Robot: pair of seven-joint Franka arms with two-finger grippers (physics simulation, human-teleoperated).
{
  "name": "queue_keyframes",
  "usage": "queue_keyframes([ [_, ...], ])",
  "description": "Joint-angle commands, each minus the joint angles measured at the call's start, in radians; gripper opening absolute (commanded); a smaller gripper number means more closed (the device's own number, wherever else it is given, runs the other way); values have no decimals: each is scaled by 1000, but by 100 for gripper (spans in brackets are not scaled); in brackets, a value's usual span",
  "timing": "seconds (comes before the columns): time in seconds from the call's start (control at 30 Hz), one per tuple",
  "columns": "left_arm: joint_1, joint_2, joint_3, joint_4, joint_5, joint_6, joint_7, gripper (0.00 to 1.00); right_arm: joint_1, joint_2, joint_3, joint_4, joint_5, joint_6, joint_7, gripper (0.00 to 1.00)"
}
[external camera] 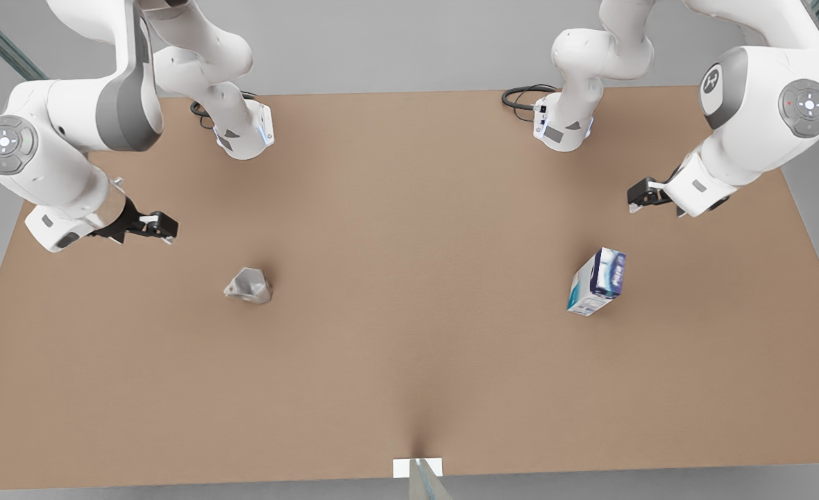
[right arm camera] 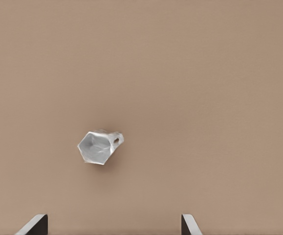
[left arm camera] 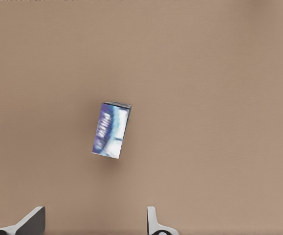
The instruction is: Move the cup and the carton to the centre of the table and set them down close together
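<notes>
A small white tab (external camera: 417, 467) sits at the table's (external camera: 409, 361) near edge, at six o'clock in the front view. The cup (external camera: 248, 286) lies toward eight o'clock, the carton (external camera: 596, 282) toward four o'clock, well apart; its blue and teal printing cannot be read. The right hand (external camera: 162, 227) hovers above the cup with fingers spread wide. The left hand (external camera: 640, 196) hovers above the carton, likewise wide.
</notes>
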Motion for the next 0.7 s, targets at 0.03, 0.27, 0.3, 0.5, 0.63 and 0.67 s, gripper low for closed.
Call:
queue_keyframes([
  [0.03, 4, 0, 1, 0, 2, 0, 0, 100, 2, 1, 0, 0, 0, 2, 1, 100],
  [0.27, 17, 69, 7, 14, -14, -57, -106, 100, 170, 310, 9, -142, 25, 460, 19, 100],
  [0.3, 12, 69, 5, 9, -14, -57, -98, 100, 161, 310, 9, -199, 25, 537, 13, 100],
  [0.5, 1, 54, 7, -35, -34, -91, -95, 100, 149, 120, 9, -502, 25, 626, -22, 100],
  [0.63, 7, 57, 27, -35, -73, -109, -80, 100, 150, 117, 15, -540, 25, 614, -32, 100],
  [0.67, 7, 57, 28, -35, -73, -115, -77, 100, 150, 120, 18, -543, 25, 614, -35, 100],
])
